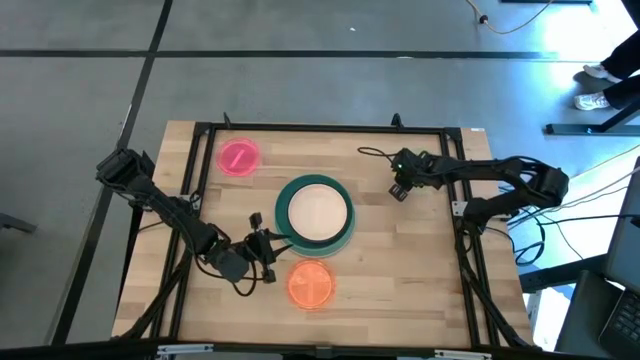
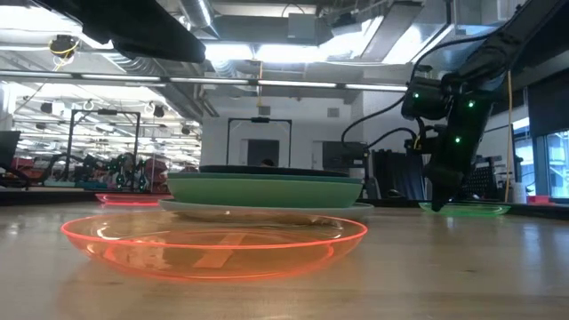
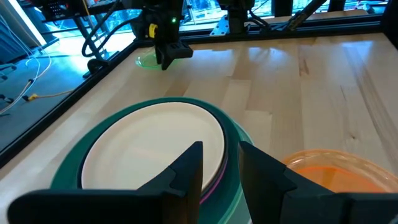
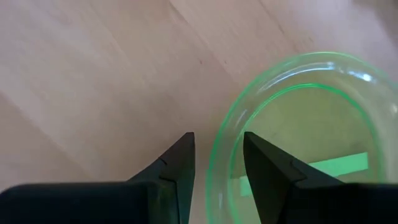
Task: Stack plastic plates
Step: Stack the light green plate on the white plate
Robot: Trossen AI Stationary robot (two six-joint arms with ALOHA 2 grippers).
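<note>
Wooden counter [image 1: 400, 250] carried a stack of plates [image 1: 315, 212] at its middle: a cream-white plate [image 3: 152, 149] on top, a thin magenta edge showing just under it in the left wrist view, teal and green rims [image 2: 267, 188] around and below, all resting on a pale plate at the bottom in the low view. An orange translucent plate [image 1: 311, 284] lay alone just beside the stack on the near side, apart from it. A pink translucent plate [image 1: 238, 158] sat well apart near the far left corner. A small clear green plate [image 4: 311, 137] lay on the counter to the right of the stack, mostly hidden under the right arm in the high view.

Left pincer [image 1: 262, 246] was at the stack's near-left edge, between the stack and the orange plate; fingers [image 3: 186, 171] were slightly spread, pinching nothing, tips well above the stack's rim, not touching it.

Right pincer [image 4: 217, 155] pointed down over the green plate's rim; fingers [image 4: 177, 162] were narrowly spread, one outside the rim and one over the plate's inside, the rim between them. Whether they touched the rim could not be told.
</note>
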